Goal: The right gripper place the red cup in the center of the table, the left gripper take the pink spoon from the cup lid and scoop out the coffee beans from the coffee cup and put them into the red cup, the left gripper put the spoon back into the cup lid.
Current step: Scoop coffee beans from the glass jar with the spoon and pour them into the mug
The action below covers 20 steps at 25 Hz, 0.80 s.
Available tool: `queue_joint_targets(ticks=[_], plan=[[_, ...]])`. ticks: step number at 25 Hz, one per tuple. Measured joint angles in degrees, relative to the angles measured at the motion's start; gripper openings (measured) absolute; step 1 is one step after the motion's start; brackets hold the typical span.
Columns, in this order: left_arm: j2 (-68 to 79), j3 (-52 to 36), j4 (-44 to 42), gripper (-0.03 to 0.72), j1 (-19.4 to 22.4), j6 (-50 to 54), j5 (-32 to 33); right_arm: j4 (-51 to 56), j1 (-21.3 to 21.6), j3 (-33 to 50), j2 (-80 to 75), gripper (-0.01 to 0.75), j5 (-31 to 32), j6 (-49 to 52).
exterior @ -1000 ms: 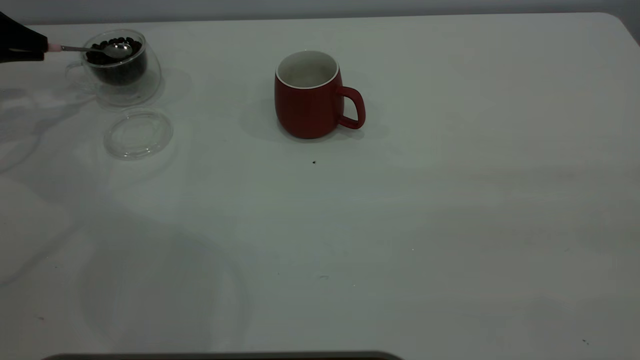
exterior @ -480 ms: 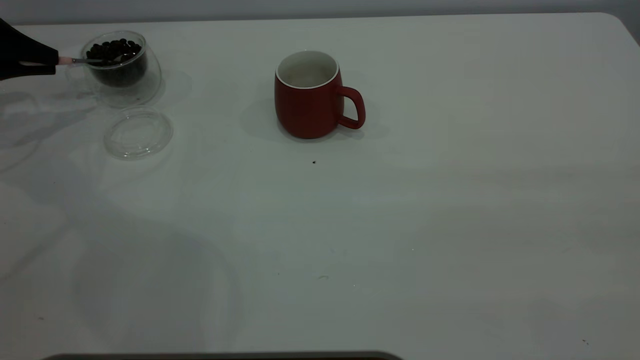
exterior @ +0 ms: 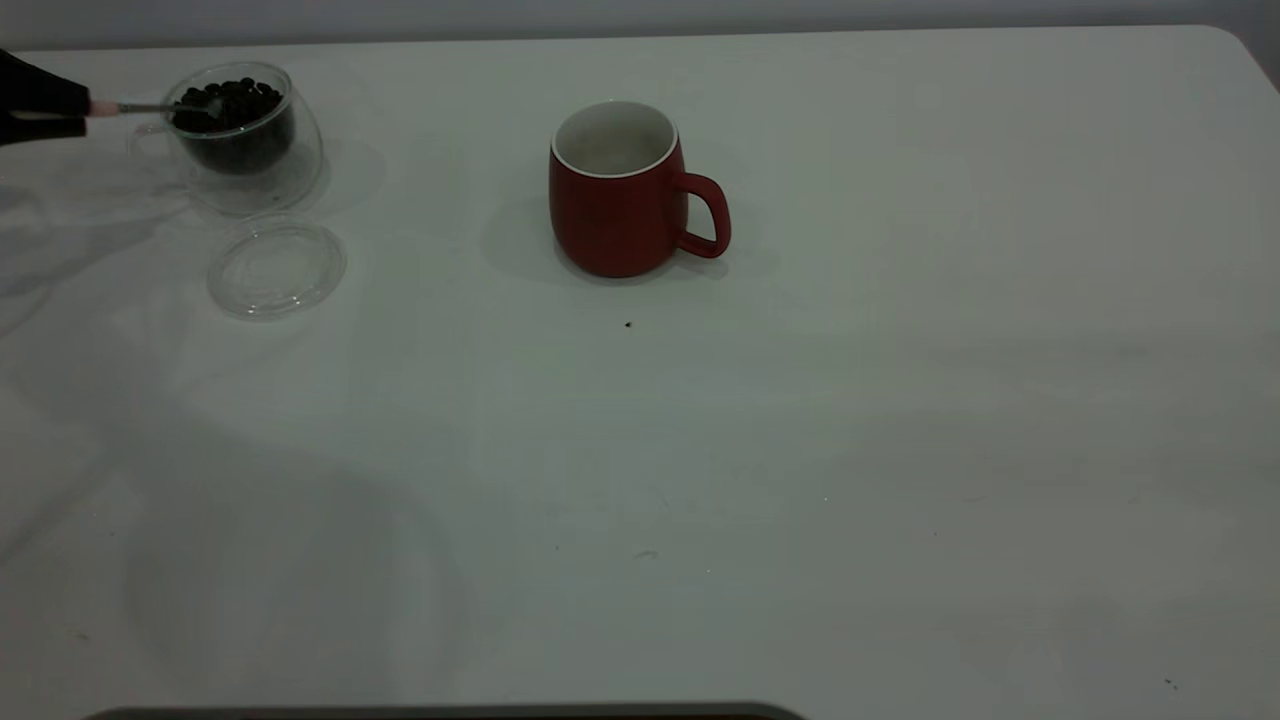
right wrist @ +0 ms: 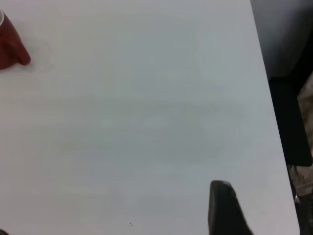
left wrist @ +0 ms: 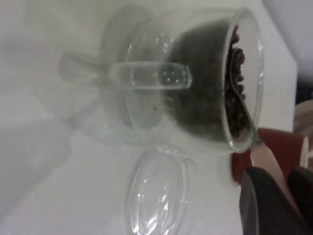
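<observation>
Scooping stage under way. Left gripper (exterior: 60,107) sits at the far left edge of the table (exterior: 900,420), jaws clamped on the pink handle of the spoon (exterior: 150,106). Spoon neck crosses the rim of the glass cup (exterior: 243,135); the bowl is down among the coffee beans (exterior: 228,100), as the left wrist view confirms. Whether any beans are loaded on the bowl: cannot tell.

Red cup (exterior: 620,190) stands upright near the table's middle, handle toward the right arm's side, well apart from the glass cup. Inside looks white and bare, so no beans appear transferred. Placement step judged done.

Lid (exterior: 277,266) lies flat just beside the glass cup, on the near side, with nothing on it.

Right gripper: only one dark finger tip (right wrist: 222,205) shows in its own wrist view, over bare table, far from the red cup; jaws partly open. Arm looks idle.

Remaining: lift a scoop, carry it to the red cup, tip it in, return spoon to lid.
</observation>
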State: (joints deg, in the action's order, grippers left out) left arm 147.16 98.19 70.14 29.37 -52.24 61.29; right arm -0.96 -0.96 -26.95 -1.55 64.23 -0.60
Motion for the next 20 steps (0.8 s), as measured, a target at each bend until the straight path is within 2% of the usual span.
queue_joint_targets(ticks=[20], plan=[[0.1,0.0,0.5,0.119,0.6,4.4,4.7,0.0,0.0,0.0,0.0,0.434,0.0,0.0]])
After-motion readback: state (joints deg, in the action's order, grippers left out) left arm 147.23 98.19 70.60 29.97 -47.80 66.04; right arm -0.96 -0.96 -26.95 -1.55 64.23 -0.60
